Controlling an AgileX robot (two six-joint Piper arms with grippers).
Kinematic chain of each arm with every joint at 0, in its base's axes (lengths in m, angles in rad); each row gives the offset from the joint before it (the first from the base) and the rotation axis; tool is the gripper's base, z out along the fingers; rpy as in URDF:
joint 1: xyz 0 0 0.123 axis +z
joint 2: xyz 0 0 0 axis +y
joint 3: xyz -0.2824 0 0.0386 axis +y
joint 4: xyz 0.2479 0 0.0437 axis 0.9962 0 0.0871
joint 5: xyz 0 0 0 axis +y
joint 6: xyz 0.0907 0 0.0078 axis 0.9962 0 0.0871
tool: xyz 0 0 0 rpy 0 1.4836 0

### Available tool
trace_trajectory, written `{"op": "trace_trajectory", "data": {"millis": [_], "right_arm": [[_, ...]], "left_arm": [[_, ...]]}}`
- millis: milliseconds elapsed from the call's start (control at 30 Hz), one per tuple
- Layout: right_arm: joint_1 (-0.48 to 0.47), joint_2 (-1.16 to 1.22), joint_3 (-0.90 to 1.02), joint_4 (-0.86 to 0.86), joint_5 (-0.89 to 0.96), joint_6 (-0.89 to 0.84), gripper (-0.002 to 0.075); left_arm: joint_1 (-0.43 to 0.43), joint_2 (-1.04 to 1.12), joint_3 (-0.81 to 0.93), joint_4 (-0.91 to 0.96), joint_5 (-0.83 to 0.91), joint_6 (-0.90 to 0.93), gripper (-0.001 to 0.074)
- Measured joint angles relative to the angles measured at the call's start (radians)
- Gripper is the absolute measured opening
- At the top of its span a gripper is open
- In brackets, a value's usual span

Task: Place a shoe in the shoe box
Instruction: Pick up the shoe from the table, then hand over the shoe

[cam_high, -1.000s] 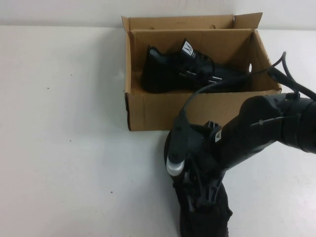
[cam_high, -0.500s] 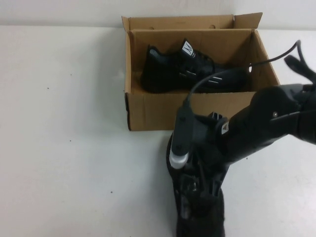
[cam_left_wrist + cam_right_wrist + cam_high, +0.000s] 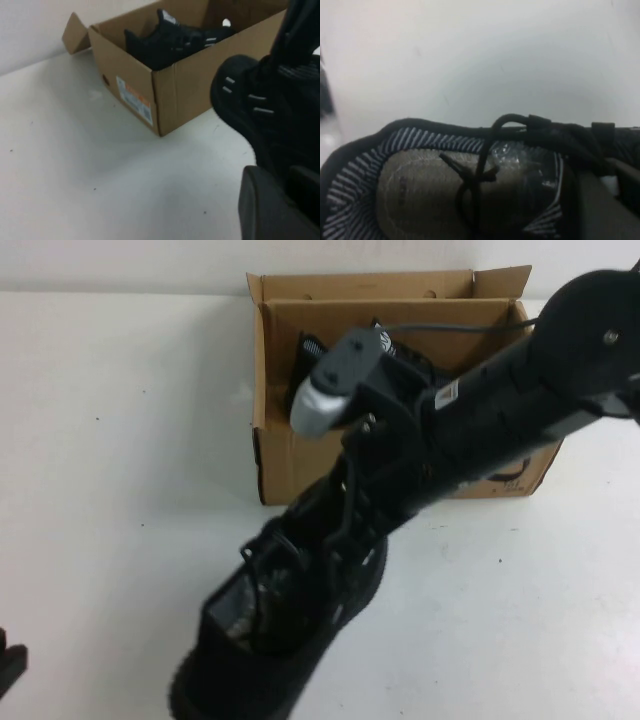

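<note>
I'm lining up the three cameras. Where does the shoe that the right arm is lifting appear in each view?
High view: lifted shoe low centre, in the right pincer.
Left wrist view: right side, beside the shoe box.
Right wrist view: its opening fills the lower half.
Shared landmark: the shoe box, absent from the right wrist view.

Lighting: bright, even, overhead; worktop (image 3: pixel 120 490) near washed out. Shadows: soft, faint beside box (image 3: pixel 300 465). Focus: wrist views soft; shoe (image 3: pixel 445 190) blurred close up.
</note>
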Motion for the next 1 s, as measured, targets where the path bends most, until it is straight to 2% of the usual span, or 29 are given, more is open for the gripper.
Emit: {"op": "trace_trajectory", "data": {"millis": [67,267,333,533,700,1000], "right_arm": [[0.000,0.000,-0.027,0.034,0.000,0.039,0.0020],[0.000,0.000,-0.094,0.069,-0.013,0.216,0.0020],[0.000,0.000,-0.107,0.083,-0.014,0.227,0.0020],[0.003,0.000,-0.123,0.108,-0.016,0.237,0.0019],[0.009,0.000,-0.123,0.140,-0.016,0.239,0.0019],[0.010,0.000,-0.123,0.181,-0.019,0.239,0.0018]], "left_arm": [[0.000,0.000,0.000,-0.044,-0.009,0.025,0.0118],[0.000,0.013,0.000,-0.212,-0.044,0.054,0.0495],[0.000,0.039,0.000,-0.252,-0.046,0.072,0.0548],[0.000,0.185,0.000,-0.397,-0.044,0.248,0.0590],[0.000,0.309,0.000,-0.488,-0.040,0.408,0.0592],[0.000,0.435,0.000,-0.569,-0.021,0.547,0.0585]]}}
